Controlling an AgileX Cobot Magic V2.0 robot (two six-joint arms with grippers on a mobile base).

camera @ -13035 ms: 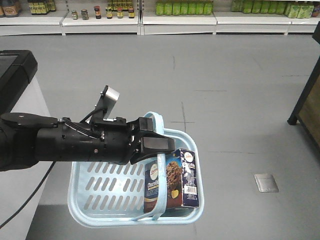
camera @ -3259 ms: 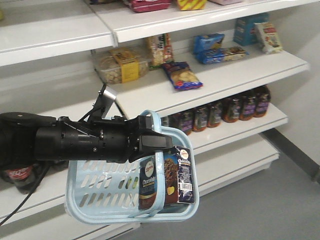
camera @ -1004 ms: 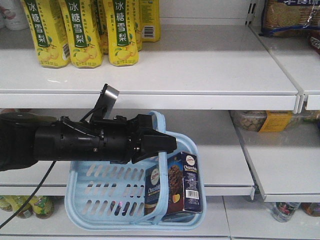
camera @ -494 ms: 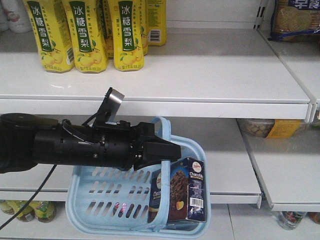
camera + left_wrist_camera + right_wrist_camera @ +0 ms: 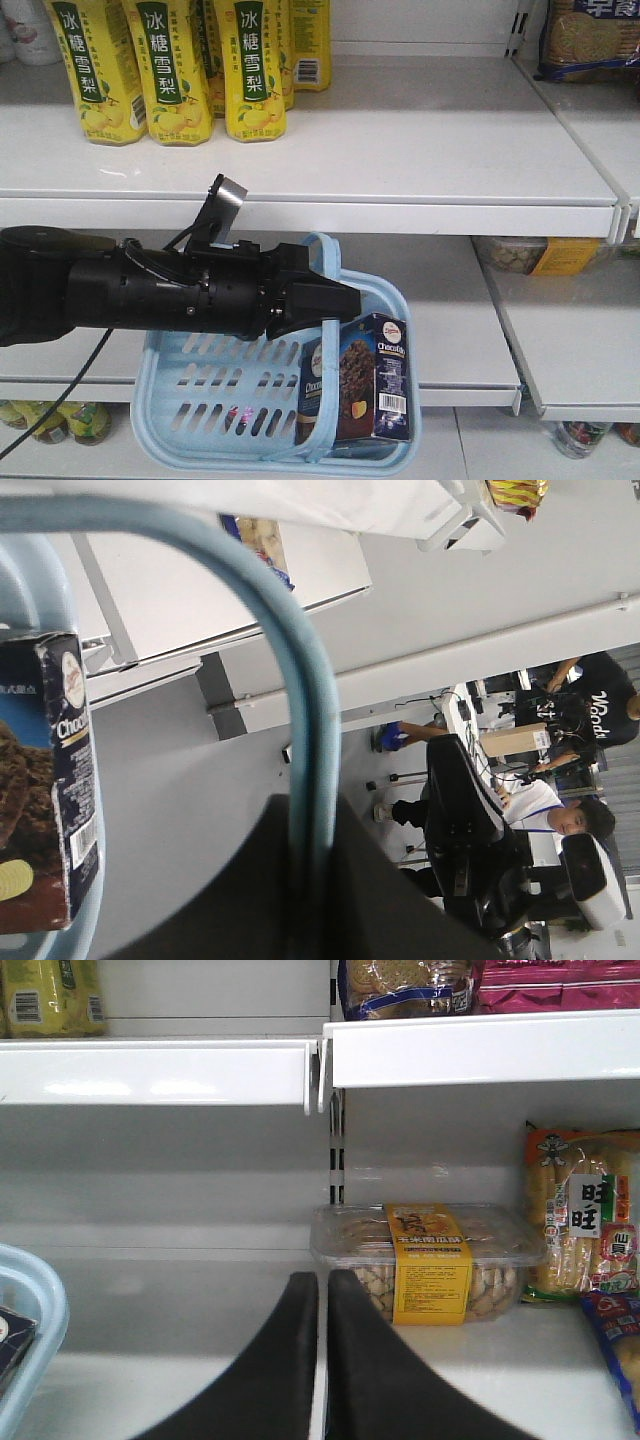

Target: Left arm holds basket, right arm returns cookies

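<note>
Two shelf boards (image 5: 400, 130) are filling the front view, barely shifting against half a second ago, whereas a few seconds back the shelving was sliding past at an angle. Judgement: the base is settling in front of the shelves and travel is ending.

The basket (image 5: 215, 415) is hanging from the left arm (image 5: 150, 295) in the same pose throughout, with the left pincer (image 5: 325, 300) clenching its handle (image 5: 322, 242). The cookies (image 5: 365, 375) are standing upright in the basket's right end, the handle crossing in front of them, so the return step is not yet starting.

Views: the front view is showing the yellow bottles (image 5: 160, 60) on the upper board. The right pincer (image 5: 322, 1282) is appearing in the right wrist view. It is pressed nearly closed, gripping nothing, and pointing toward a clear tub (image 5: 430, 1260) on the shelf, with the basket's rim at lower left. The left wrist view is confirming the handle running into the dark pincer, with the cookies beside it.
</note>
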